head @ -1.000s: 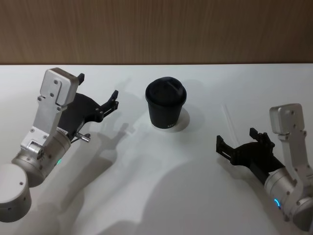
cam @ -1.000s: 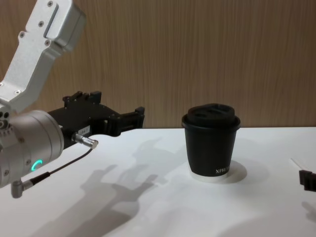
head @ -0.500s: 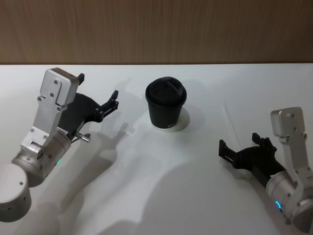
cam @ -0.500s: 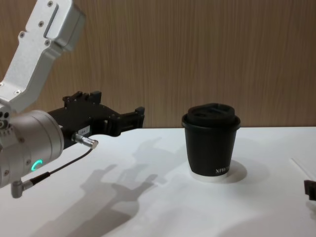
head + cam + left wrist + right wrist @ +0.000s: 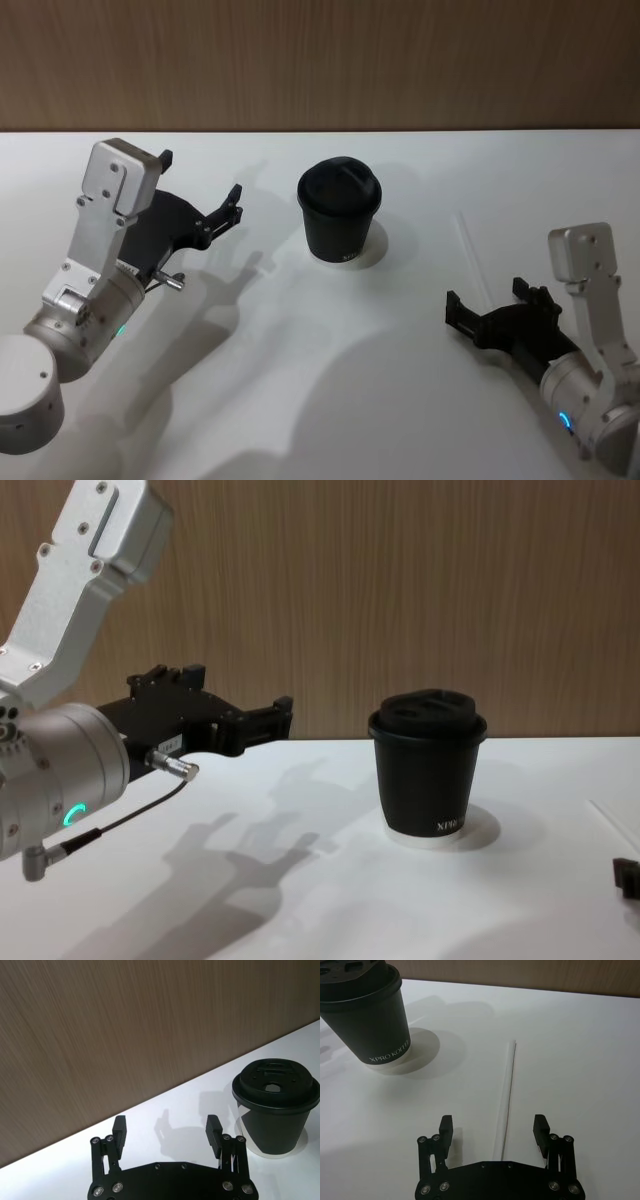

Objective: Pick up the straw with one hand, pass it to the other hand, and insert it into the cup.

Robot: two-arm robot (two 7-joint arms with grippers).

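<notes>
The straw lies flat on the counter, right of the cup. My right gripper, at lower right, has its fingers spread astride the straw's near end. I would lower straight and close gently. The left gripper hangs at left, fingers spread.

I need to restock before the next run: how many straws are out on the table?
1. The straw lies flat on the table, to the robot's right of the cup, its near end running in between the fingers of the open right gripper.
</notes>
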